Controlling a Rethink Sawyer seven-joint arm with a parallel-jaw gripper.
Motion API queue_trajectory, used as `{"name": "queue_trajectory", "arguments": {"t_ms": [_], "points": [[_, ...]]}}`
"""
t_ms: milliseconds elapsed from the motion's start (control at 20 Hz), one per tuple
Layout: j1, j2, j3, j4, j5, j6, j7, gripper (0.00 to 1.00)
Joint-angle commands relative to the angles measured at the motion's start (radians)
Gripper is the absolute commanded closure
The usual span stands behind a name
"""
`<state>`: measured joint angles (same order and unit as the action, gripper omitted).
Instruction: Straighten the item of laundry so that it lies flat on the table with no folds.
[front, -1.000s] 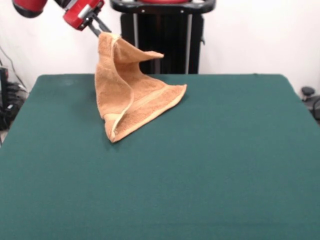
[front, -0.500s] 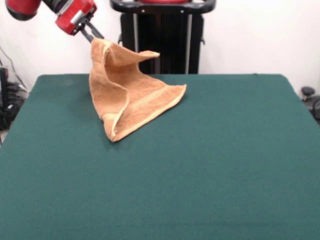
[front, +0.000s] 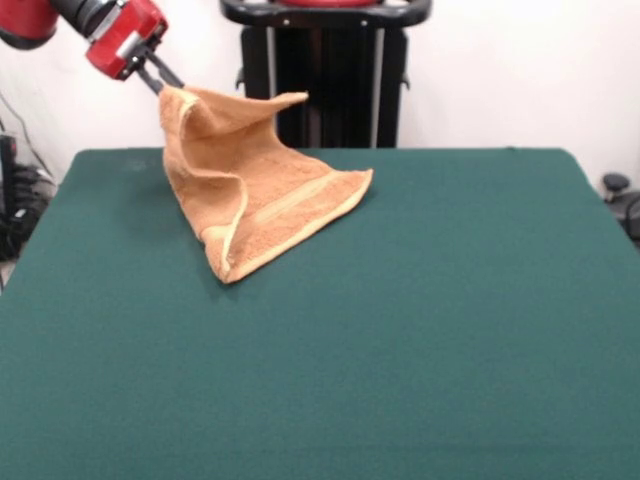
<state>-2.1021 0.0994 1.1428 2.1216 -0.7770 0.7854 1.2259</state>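
Since the earlier frames, the gripper (front: 165, 82) has travelled toward the picture's left and slightly downward, dragging the towel's lifted corner with it, so the raised part of the cloth now leans further left while the part on the table has stayed put.

Front view, the only view at this moment: a red and black arm (front: 95, 25) enters from the upper left corner. Its dark fingers are pinched together on one corner of the light orange-tan towel (front: 250, 195), holding that corner up above the table's far left area. From the held corner the cloth hangs down in a loose, tent-like shape with a deep vertical fold. A second upper corner sticks out to the right, in front of the black pedestal (front: 325, 75). The towel's lower portion rests on the dark green table (front: 400, 350), in the far left part of its surface, with one corner pointing toward the camera and another pointing right. A paler woven band runs along the resting edge. The towel is not flat; it is partly lifted and folded.
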Motion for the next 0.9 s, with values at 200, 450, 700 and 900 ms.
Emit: {"name": "queue_trajectory", "arguments": {"t_ms": [200,450,700,900], "points": [[0.037,0.03,-0.105,-0.181,0.033,0.145,-0.353,1.0],[0.036,0.027,-0.107,-0.198,0.047,0.167,-0.366,1.0],[0.037,0.025,-0.099,-0.225,0.07,0.204,-0.377,1.0],[0.044,0.015,-0.089,-0.24,0.084,0.231,-0.379,1.0]]}}
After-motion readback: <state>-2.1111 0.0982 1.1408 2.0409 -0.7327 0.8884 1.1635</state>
